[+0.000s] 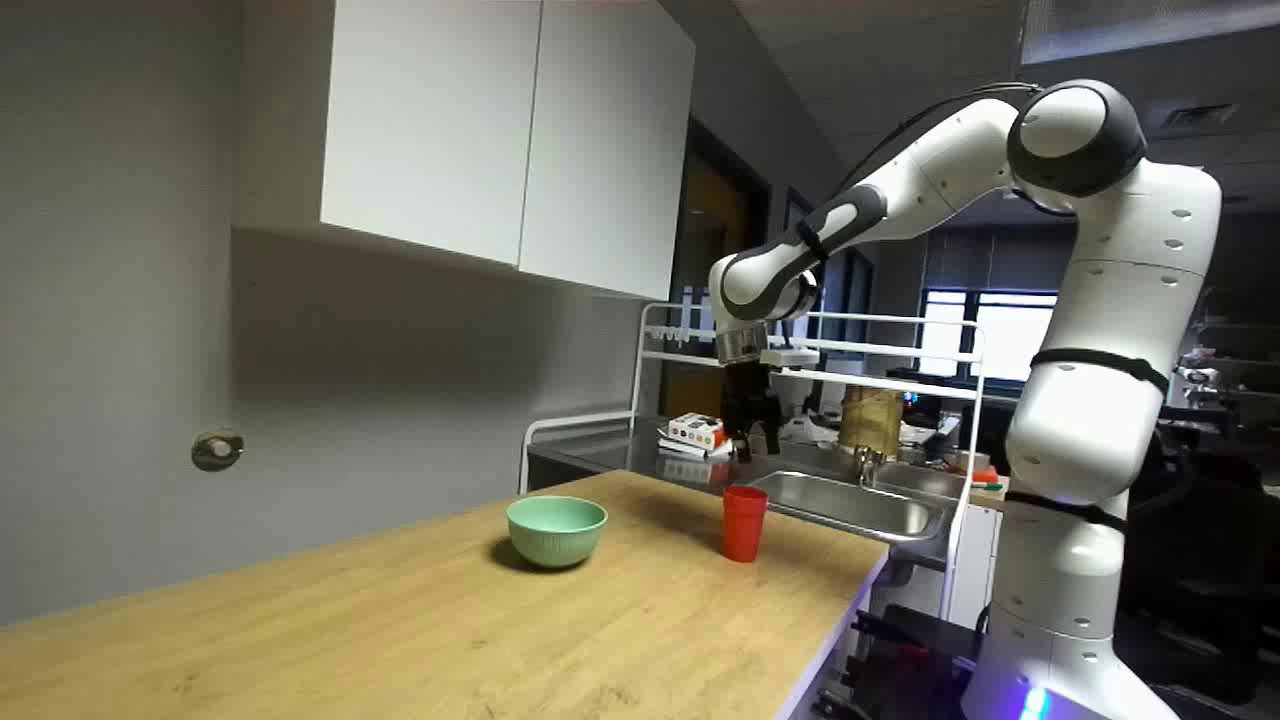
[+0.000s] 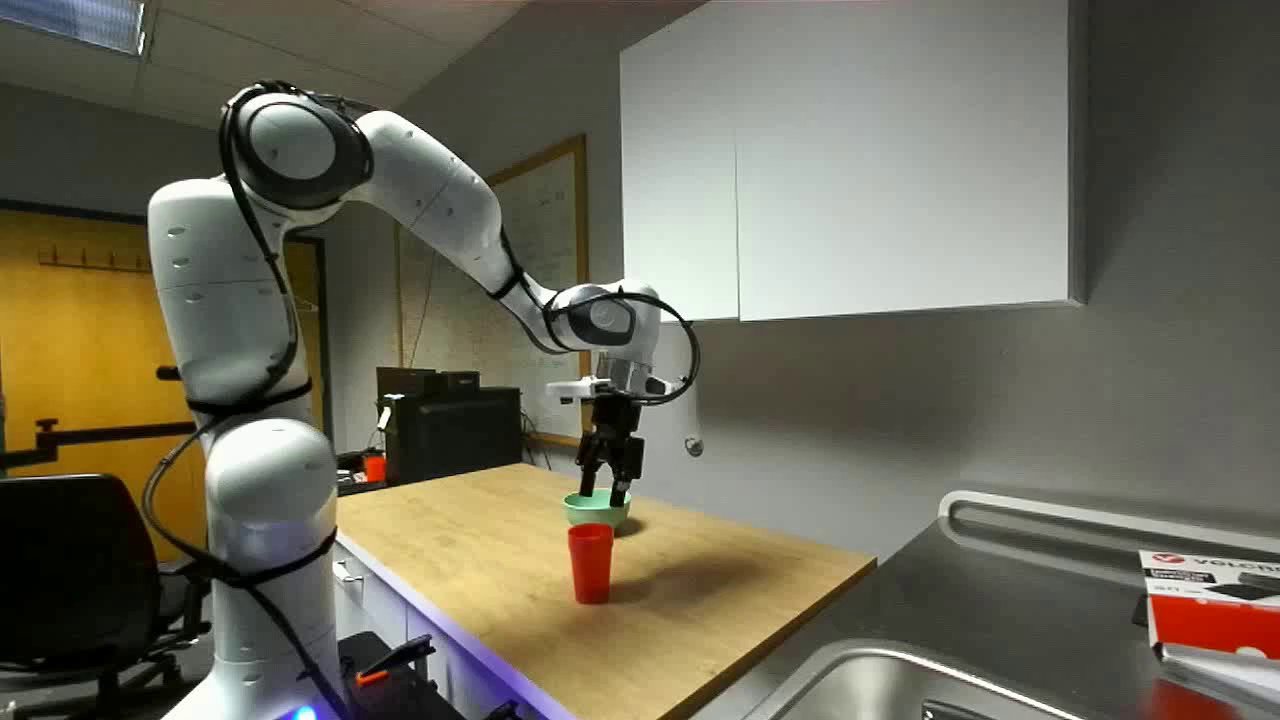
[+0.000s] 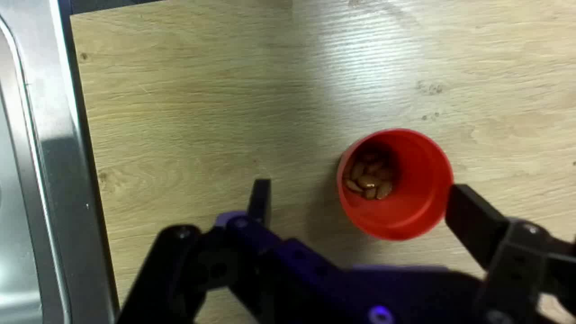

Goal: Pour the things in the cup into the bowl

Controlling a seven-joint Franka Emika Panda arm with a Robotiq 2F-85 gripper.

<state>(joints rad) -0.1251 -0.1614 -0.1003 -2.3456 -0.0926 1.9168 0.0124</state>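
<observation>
Cup [image 1: 742, 530] holds nuts [image 3: 371, 179] and stands upright on the surface [image 1: 400, 620]; above it, with a gap between, the end effector [image 2: 604, 488] hangs empty, its fingers [image 3: 474, 225] spread wide.

In an exterior view, the tips of the pincer [image 2: 603, 492] hide part of the bowl [image 2: 592, 514], and the cup [image 2: 590, 565] covers a bit of its bottom. The cup's side hides the nuts [image 3: 371, 177] in both exterior views, and in the wrist view some are too dark to count. There, the pincer is blurry and runs off the bottom and right edges, while the left edge cuts off the sink [image 3: 18, 216].
</observation>
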